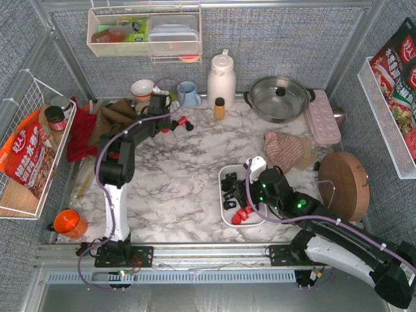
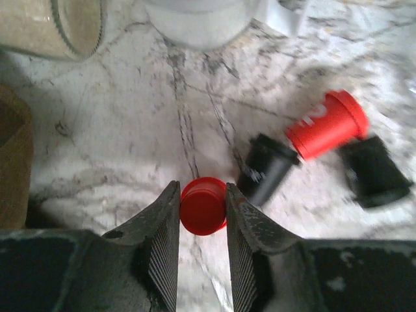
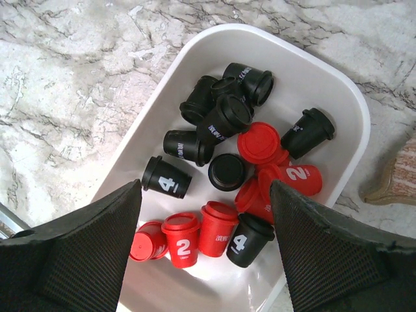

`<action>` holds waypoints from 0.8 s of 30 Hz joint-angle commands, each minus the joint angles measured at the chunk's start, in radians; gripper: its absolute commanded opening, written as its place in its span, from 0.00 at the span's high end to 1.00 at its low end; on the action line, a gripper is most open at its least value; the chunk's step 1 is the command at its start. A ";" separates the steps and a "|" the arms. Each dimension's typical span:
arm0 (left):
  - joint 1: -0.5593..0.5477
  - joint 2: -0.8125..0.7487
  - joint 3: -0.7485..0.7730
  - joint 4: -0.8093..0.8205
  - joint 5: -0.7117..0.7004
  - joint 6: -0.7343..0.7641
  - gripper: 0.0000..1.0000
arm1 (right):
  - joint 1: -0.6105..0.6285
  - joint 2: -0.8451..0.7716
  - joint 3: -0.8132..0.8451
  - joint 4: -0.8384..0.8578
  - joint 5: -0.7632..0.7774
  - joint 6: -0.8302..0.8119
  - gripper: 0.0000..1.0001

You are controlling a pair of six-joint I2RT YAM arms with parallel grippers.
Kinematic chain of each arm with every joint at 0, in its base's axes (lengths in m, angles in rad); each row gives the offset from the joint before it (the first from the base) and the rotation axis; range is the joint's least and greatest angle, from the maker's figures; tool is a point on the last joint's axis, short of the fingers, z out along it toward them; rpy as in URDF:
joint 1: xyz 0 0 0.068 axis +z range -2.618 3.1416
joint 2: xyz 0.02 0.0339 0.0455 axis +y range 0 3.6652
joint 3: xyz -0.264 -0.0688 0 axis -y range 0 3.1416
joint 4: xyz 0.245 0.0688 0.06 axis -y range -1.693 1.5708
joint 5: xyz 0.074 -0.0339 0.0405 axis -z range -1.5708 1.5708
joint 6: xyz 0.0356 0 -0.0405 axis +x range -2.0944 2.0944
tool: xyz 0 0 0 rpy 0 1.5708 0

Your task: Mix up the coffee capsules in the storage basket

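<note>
My left gripper is shut on a red coffee capsule just above the marble at the back of the table, seen in the top view. A black capsule, a red capsule and another black capsule lie loose on the marble to its right. My right gripper is open and empty, hovering over the white storage basket. The basket holds several red and black capsules lying jumbled. In the top view the basket sits at centre right under the right gripper.
Along the back stand a white jug, an amber bottle, a blue mug and a steel pot. A pink box, a cloth and a round wooden board lie right of the basket. An orange cup is front left.
</note>
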 commanded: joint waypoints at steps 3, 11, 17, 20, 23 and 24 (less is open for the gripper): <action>-0.016 -0.243 -0.171 0.091 0.102 -0.056 0.76 | -0.002 -0.048 0.008 -0.028 0.036 0.010 0.16; -0.134 -0.655 -0.599 0.314 0.310 -0.050 0.75 | -0.007 -0.112 -0.010 -0.023 0.016 0.008 0.17; -0.317 -0.863 -0.842 0.493 0.431 -0.009 0.72 | -0.007 -0.186 -0.051 0.101 -0.137 -0.021 0.18; -0.416 -0.927 -0.920 0.576 0.478 0.006 0.71 | -0.007 -0.208 -0.031 0.070 -0.115 -0.006 0.19; -0.500 -0.945 -0.970 0.644 0.517 -0.003 0.71 | -0.007 -0.226 -0.005 0.003 -0.018 0.020 0.19; -0.526 -0.942 -0.985 0.666 0.523 -0.007 0.71 | -0.007 -0.232 0.002 -0.018 0.014 0.027 0.19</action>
